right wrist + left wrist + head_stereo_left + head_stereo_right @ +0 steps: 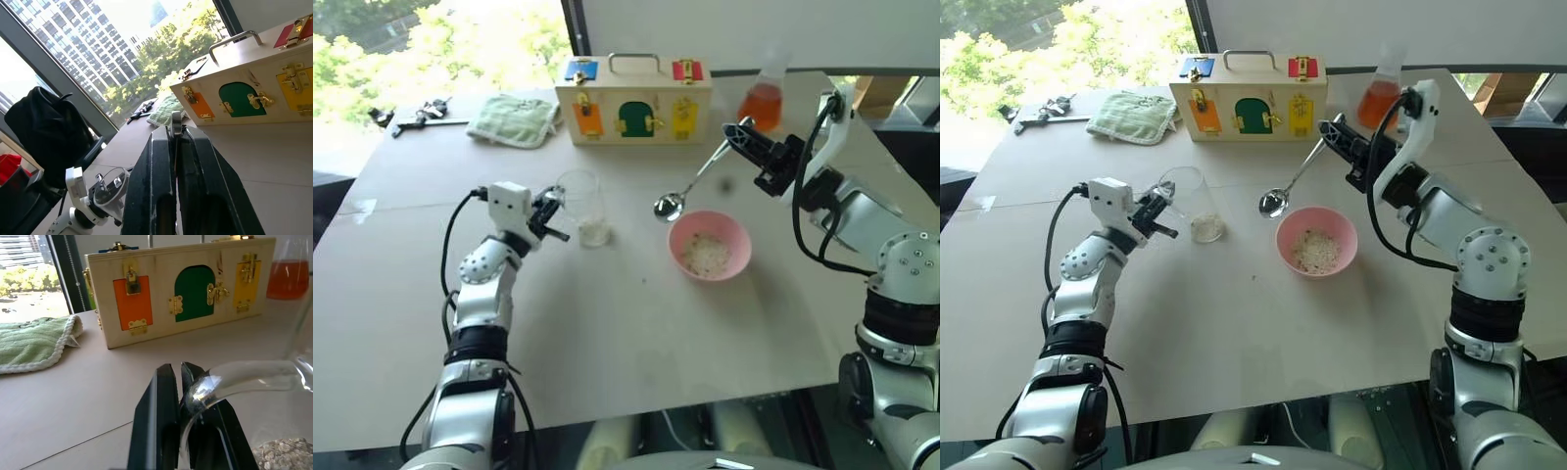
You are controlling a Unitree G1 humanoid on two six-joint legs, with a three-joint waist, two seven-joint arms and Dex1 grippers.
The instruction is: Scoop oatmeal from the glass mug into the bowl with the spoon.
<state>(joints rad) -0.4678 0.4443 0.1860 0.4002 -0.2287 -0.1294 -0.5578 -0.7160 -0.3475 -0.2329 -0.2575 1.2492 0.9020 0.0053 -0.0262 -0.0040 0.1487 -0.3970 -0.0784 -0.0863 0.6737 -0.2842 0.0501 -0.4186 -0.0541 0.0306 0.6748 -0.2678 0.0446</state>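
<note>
The glass mug [580, 204] stands left of centre on the table, with a little oatmeal [595, 233] at its bottom. My left gripper [553, 209] is shut on the mug's handle [230, 382] from the left. The pink bowl [736, 231] sits to the right of the mug and holds a thin layer of oatmeal [706, 257]. My right gripper [737, 135] is shut on the top of the spoon's handle, up behind the bowl. The spoon [690, 182] slants down to the left. Its small oval end [668, 207] hangs between mug and bowl, close to the bowl's far left rim.
A wooden latch box [633, 101] with coloured doors stands behind the mug and bowl. A flask of orange liquid [764, 98] is to its right, just behind my right gripper. A green cloth [514, 119] and black tools [416, 116] lie at the far left.
</note>
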